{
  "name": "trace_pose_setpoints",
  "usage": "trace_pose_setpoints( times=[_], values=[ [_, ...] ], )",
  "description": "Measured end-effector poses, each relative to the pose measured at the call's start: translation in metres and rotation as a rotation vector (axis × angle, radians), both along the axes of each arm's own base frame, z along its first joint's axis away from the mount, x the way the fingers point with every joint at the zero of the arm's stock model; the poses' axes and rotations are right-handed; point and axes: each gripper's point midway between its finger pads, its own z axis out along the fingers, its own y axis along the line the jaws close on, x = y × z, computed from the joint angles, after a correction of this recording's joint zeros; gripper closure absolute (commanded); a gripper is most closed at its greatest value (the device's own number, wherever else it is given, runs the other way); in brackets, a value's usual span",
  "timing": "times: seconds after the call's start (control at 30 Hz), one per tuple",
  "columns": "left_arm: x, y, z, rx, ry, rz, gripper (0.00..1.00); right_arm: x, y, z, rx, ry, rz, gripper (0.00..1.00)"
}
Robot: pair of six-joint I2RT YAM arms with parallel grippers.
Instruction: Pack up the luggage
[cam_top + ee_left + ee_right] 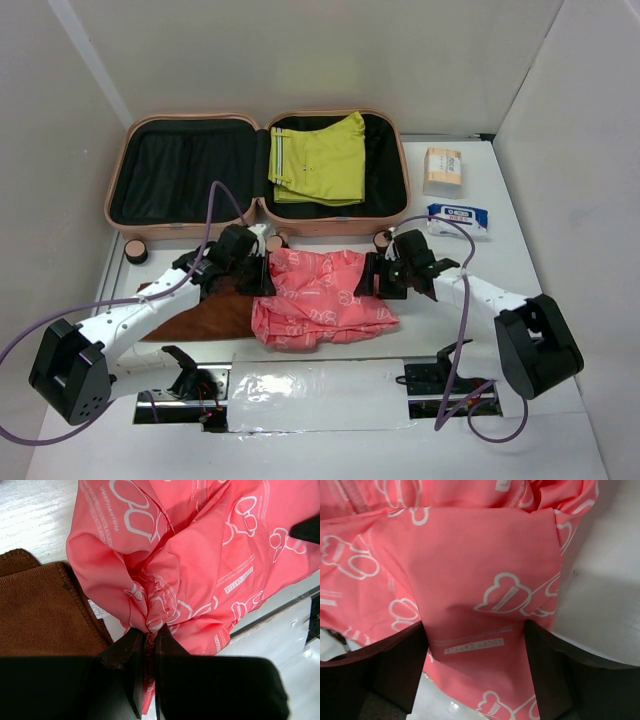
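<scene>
Lying open and flat on the white surface [525, 255], the luggage [320, 227] shows black lining in both halves. A folded yellow-green garment [318, 160] rests in its right half. Just in front of the luggage, a crumpled pink cloth [315, 298] with white print lies on the surface, touching a brown towel [205, 315] on its left. The left gripper [149, 632] is pinched tight on a bunched fold of the pink cloth beside the towel. The right gripper [475, 625] stands spread at the cloth's other side, a flap of fabric lying between its fingers, unclamped. Right of the luggage sit a small tan box [443, 170] and, nearer the arms, a blue-and-white packet [457, 217].
</scene>
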Motion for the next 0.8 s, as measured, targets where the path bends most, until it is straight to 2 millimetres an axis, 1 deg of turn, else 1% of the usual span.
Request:
trace_pose_setpoints(
  times=[0.03, 0.07, 0.13, 0.17, 0.2, 0.23, 0.3, 0.4, 0.47, 0.53, 0.6, 0.63, 0.67, 0.7, 0.77, 0.8],
  values=[
    [0.001, 0.0, 0.0, -0.003, -0.001, 0.002, 1.0, 0.001, 0.001, -0.003, -0.008, 0.0, 0.001, 0.2],
    [0.002, 0.001, 0.001, -0.007, -0.001, 0.005, 1.0, 0.002, 0.001, -0.005, -0.017, 0.0, -0.001, 0.23],
    [0.005, 0.002, 0.001, -0.014, -0.004, 0.013, 1.0, 0.003, 0.001, -0.007, -0.029, -0.01, 0.003, 0.36],
    [0.005, 0.002, 0.0, -0.019, -0.005, 0.015, 1.0, 0.004, 0.002, -0.007, -0.034, -0.019, 0.004, 0.47],
    [0.006, 0.002, -0.001, -0.022, -0.006, 0.017, 1.0, 0.005, 0.003, -0.008, -0.037, -0.028, 0.006, 0.73],
    [0.007, 0.002, -0.001, -0.028, -0.007, 0.019, 1.0, 0.006, 0.004, -0.009, -0.039, -0.035, 0.014, 0.84],
    [0.008, 0.001, -0.002, -0.041, -0.012, 0.019, 1.0, 0.006, 0.01, -0.009, -0.027, -0.036, 0.02, 1.0],
    [0.009, 0.002, -0.002, -0.039, -0.011, 0.02, 1.0, 0.004, 0.015, -0.009, -0.037, -0.041, 0.027, 1.0],
    [0.009, 0.004, -0.002, -0.035, -0.011, 0.028, 1.0, 0.002, 0.017, -0.004, -0.055, -0.051, 0.03, 1.0],
    [0.01, 0.006, 0.002, -0.026, -0.009, 0.038, 1.0, -0.003, 0.021, 0.011, -0.062, -0.076, 0.04, 1.0],
    [0.012, 0.009, 0.012, -0.012, -0.009, 0.05, 1.0, -0.003, 0.028, 0.04, -0.042, -0.125, 0.042, 1.0],
    [0.014, 0.008, 0.021, -0.011, -0.017, 0.053, 1.0, 0.0, 0.03, 0.058, -0.026, -0.156, 0.035, 1.0],
    [0.018, 0.007, 0.034, -0.016, -0.034, 0.056, 1.0, 0.003, 0.034, 0.077, -0.003, -0.19, 0.03, 1.0],
    [0.023, 0.006, 0.049, -0.02, -0.057, 0.062, 1.0, 0.006, 0.037, 0.095, 0.015, -0.22, 0.025, 1.0],
    [0.035, 0.004, 0.085, -0.04, -0.122, 0.076, 1.0, 0.014, 0.041, 0.133, 0.05, -0.285, 0.008, 1.0],
    [0.043, 0.003, 0.11, -0.057, -0.17, 0.086, 1.0, 0.02, 0.042, 0.153, 0.063, -0.321, -0.005, 1.0]
  ],
)
